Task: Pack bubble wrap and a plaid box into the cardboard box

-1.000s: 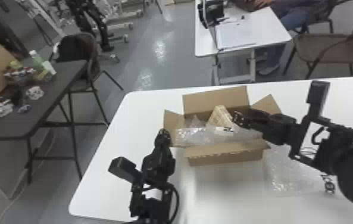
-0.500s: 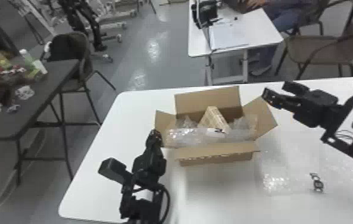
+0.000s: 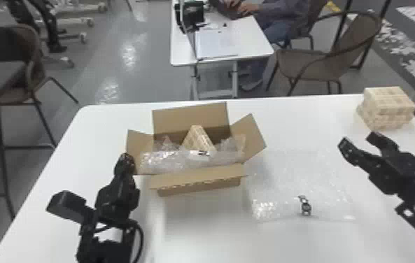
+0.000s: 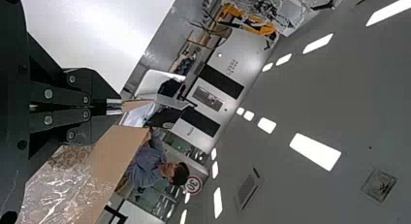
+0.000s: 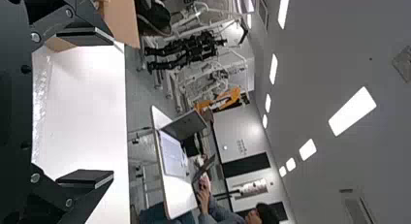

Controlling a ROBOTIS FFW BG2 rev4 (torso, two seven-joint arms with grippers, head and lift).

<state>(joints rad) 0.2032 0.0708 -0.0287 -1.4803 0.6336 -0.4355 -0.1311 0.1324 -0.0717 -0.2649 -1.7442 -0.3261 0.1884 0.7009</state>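
Observation:
The cardboard box [image 3: 197,187] stands with flaps spread, holding bubble wrap [image 3: 164,161] and a plaid box [image 3: 199,138] tilted, one corner up, among the wrap. My left gripper [image 3: 125,161] is at its left flap. In the left wrist view, my left gripper [image 4: 114,106] is shut on the edge of a brown flap [image 4: 135,105]. To the right of the box, my right gripper [image 3: 360,141] stands open above the table, near the other plaid boxes [image 3: 388,108]. In the right wrist view, my right gripper [image 5: 114,107] has nothing between its fingers.
A flat bubble wrap sheet [image 3: 287,182] lies right of the cardboard box, with a small dark item [image 3: 305,205] on it. Behind the white table [image 3: 301,122] are a small desk [image 3: 217,45] and a chair [image 3: 308,66].
My right gripper has drawn back from over the box toward the right, and its fingers show apart. The head view has turned right, bringing the far plaid boxes into sight. My left gripper stays at the flap.

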